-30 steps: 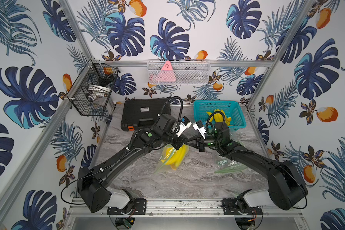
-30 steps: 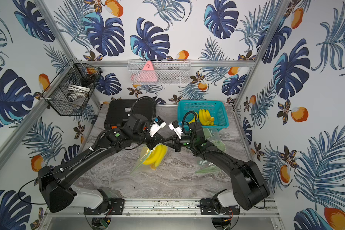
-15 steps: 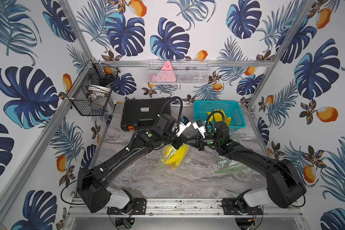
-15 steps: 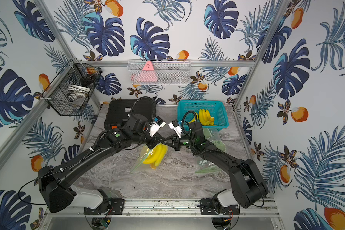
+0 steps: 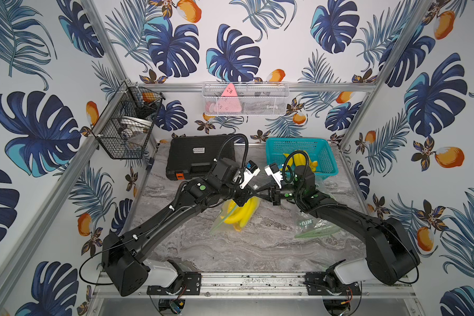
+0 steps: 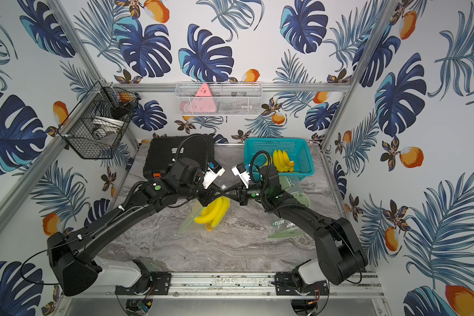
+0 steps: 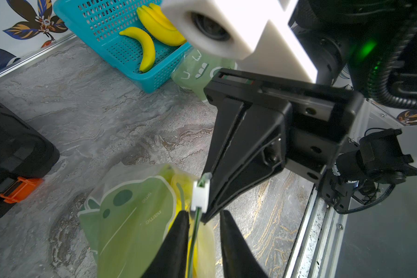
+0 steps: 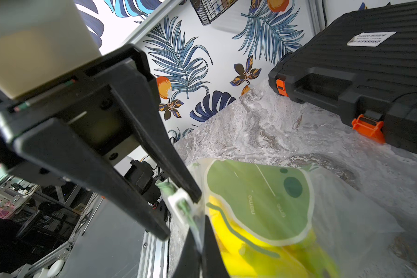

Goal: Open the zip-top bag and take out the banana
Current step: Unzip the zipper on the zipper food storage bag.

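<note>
**Zip edge pinned, slider next**

The bag (image 5: 217, 222) sits near the middle of the bench (image 5: 257, 246). Its zip end is lifted between my two arms and its bottom corner rests on the bench. My right pincer (image 8: 199, 231) is clamped tight on the zip edge. My left pincer (image 7: 204, 214) stands narrowly parted, with a finger on either side of the green zip strip, right by the white slider (image 7: 200, 196). It grips nothing.

I judge the step in hand to be catching that slider and running it along the zip. To do it well, I would square the left fingers on the slider body, not on the film beside it. Then I would close firmly and pull straight along the strip, away from the right pincer, which serves as the anchor. A slack strip could jam the slider, so tension matters.

The bag's mouth runs diagonally, with one end raised at the far right and the other down at the near left. The banana (image 5: 241, 214) lies inside along the same line. I cannot tell which way its stem points.
</note>
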Controlling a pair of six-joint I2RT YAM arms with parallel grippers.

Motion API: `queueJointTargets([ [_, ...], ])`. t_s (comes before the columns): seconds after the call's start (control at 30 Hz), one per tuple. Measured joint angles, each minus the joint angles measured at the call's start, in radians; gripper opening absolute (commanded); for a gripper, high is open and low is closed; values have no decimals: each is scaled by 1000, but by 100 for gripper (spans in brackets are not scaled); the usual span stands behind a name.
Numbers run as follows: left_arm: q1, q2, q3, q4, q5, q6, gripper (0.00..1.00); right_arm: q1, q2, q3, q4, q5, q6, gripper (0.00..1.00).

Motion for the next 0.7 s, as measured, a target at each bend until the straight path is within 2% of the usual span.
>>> queueJointTargets([
  [0.27,0,35,36,5,1,1,33,3,0,1,-20,-6,-22,0],
  [0.47,0,54,51,8,9,2,23,3,-1,1,-39,-7,-29,0],
  [0.7,0,49,39,10,12,5,24,3,-6,1,-48,-2,-38,0],
])
